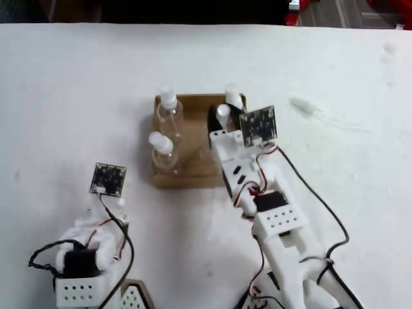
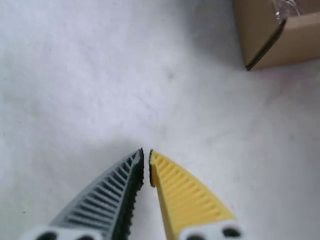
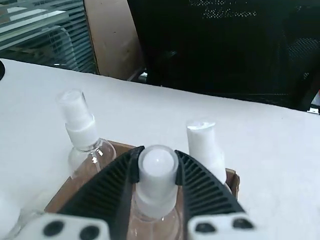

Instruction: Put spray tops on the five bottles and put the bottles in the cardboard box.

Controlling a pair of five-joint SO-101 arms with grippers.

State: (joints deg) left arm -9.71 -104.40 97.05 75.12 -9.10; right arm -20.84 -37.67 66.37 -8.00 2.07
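The cardboard box (image 1: 193,172) sits mid-table with clear bottles standing in it. Two capped bottles (image 1: 169,111) (image 1: 162,152) stand on its left side and a third (image 1: 233,100) at its far right corner. My right gripper (image 3: 158,155) is shut on the white spray top of another bottle (image 3: 157,172), held upright over the box's right side (image 1: 223,116). Beyond it stand a capped bottle (image 3: 80,127) and another (image 3: 205,145). My left gripper (image 2: 146,159) is shut on nothing, low over bare table, apart from the box corner (image 2: 270,42).
A loose spray top with its thin tube (image 1: 310,108) lies on the table right of the box. The left arm (image 1: 80,264) is folded at the near left edge. Cables trail from both arms. The table's far side and left side are bare white.
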